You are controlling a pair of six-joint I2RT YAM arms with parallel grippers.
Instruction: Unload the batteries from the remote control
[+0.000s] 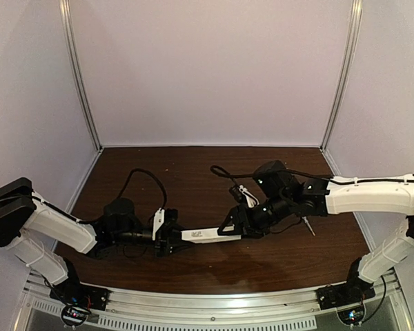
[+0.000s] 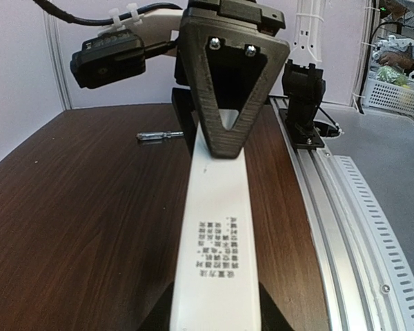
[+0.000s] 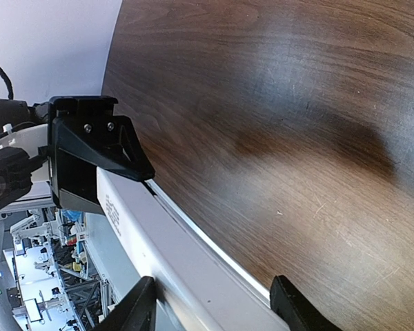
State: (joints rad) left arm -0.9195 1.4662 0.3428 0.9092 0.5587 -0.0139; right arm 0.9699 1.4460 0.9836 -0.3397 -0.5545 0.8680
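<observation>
The white remote control (image 1: 208, 235) lies level between my two arms, well above the brown table. My left gripper (image 1: 167, 234) is shut on its left end; in the left wrist view the remote (image 2: 217, 234) runs away from the jaws (image 2: 215, 312), printed back face up. My right gripper (image 1: 238, 226) straddles the right end. In the right wrist view its fingers (image 3: 214, 298) sit close on both sides of the remote (image 3: 165, 255), with a thin gap at the right finger (image 3: 290, 307). The batteries are hidden.
A slim clear-handled screwdriver (image 1: 308, 225) lies on the table right of the right gripper, also visible as the screwdriver (image 2: 159, 136) beyond the remote. A black cable (image 1: 145, 176) loops behind the left arm. The metal rail (image 2: 345, 207) runs along the near table edge.
</observation>
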